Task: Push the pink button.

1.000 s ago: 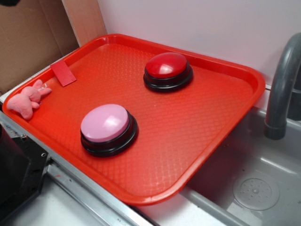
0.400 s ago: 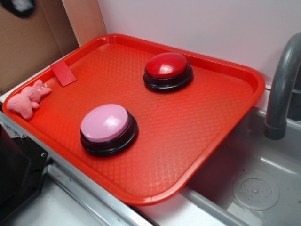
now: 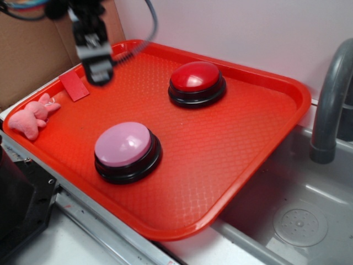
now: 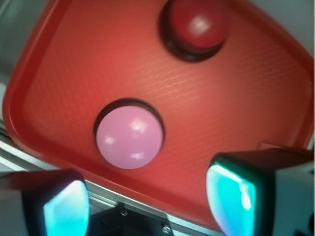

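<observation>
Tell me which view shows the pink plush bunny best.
The exterior view: the pink plush bunny lies whole at the red tray's left rim. The wrist view does not show it, only both buttons and the tray.

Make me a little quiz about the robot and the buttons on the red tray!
1. True or false: the gripper is touching the pink button.
2. Which button is nearer the plush bunny? A) red button B) pink button
3. Fill in: both buttons stand on a red ____.

Key: 1. False, it hangs over the tray's far left corner, apart. 2. B. 3. tray.
</observation>
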`<state>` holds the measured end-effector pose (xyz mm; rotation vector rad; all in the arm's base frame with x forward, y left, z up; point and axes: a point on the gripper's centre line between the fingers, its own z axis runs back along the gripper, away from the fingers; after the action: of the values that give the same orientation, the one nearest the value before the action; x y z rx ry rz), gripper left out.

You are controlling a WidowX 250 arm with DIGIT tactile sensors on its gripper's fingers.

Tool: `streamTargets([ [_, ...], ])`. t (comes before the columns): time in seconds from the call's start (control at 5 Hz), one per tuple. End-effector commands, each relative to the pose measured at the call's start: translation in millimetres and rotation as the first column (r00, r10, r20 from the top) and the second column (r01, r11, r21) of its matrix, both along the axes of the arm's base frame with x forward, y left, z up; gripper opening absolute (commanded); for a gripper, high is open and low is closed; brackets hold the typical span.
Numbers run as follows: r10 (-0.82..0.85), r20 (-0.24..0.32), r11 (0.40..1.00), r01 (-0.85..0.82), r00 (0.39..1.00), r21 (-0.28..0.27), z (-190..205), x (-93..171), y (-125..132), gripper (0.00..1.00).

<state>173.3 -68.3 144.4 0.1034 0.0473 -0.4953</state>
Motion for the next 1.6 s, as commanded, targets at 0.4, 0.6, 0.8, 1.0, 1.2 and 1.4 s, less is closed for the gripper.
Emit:
streamTargets([
  [0.4, 0.055, 0.093, 0.994, -0.046, 0.994, -0.094, -74, 5, 6, 1.00],
  [0.6, 0.032, 0.072, 0.995, -0.025, 0.997, -0.096, -82, 17, -5, 1.00],
  [0.8, 0.025, 0.027, 0.997, -0.023, 0.999, -0.079, -93, 14, -11, 1.00],
  [1.0, 0.054, 0.026, 0.996, -0.052, 0.998, -0.074, -93, 8, -6, 1.00],
  [1.2, 0.077, 0.029, 0.994, -0.075, 0.997, -0.083, -91, 2, -4, 1.00],
  [1.4, 0.075, 0.044, 0.995, -0.072, 0.996, -0.068, -79, 3, -4, 1.00],
])
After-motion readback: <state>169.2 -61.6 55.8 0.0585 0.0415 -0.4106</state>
